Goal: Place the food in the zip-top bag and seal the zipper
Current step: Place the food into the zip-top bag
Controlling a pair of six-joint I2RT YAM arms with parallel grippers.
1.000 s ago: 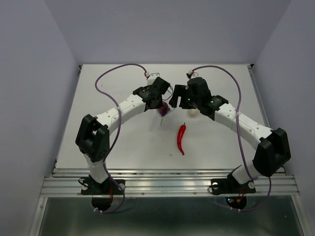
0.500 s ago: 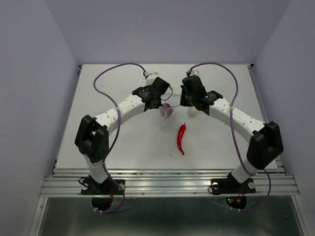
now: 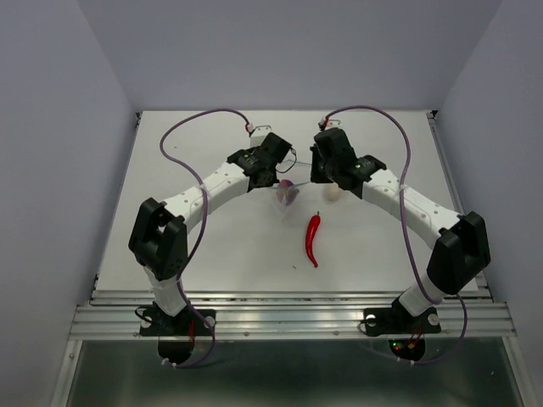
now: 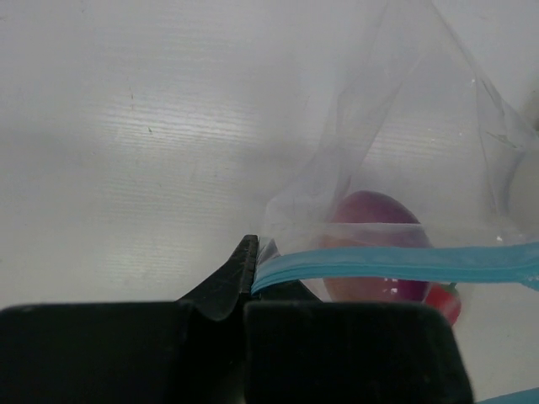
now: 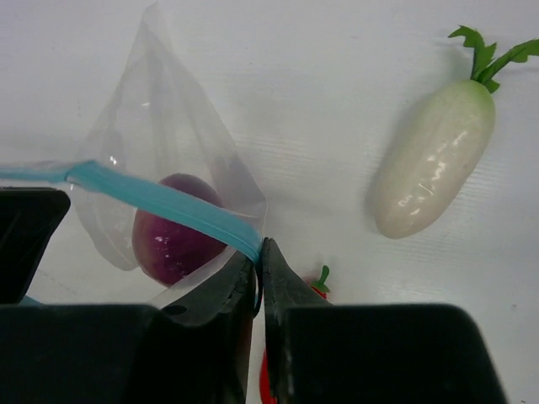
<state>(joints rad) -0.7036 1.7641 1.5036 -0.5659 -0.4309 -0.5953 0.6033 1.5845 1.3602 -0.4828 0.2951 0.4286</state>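
The left gripper (image 4: 251, 268) is clamped shut on one end of the zipper (image 4: 396, 263), and the zip-top bag (image 4: 404, 143) hangs from that blue strip. The purple onion (image 5: 173, 240) sits inside the bag. The right gripper (image 5: 259, 265) pinches the strip's other end. The red chili (image 3: 313, 239) lies on the table (image 3: 212, 246) nearer the bases. The white radish (image 5: 429, 160) lies beside the right gripper. Both are outside the bag.

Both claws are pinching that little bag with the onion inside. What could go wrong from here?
1. The left claw and right claw each pinch only an end of the blue zipper strip; it could slip free, dropping the bag and the onion.
2. The radish and chili lie outside the bag; with both claws busy, neither is free to load them.
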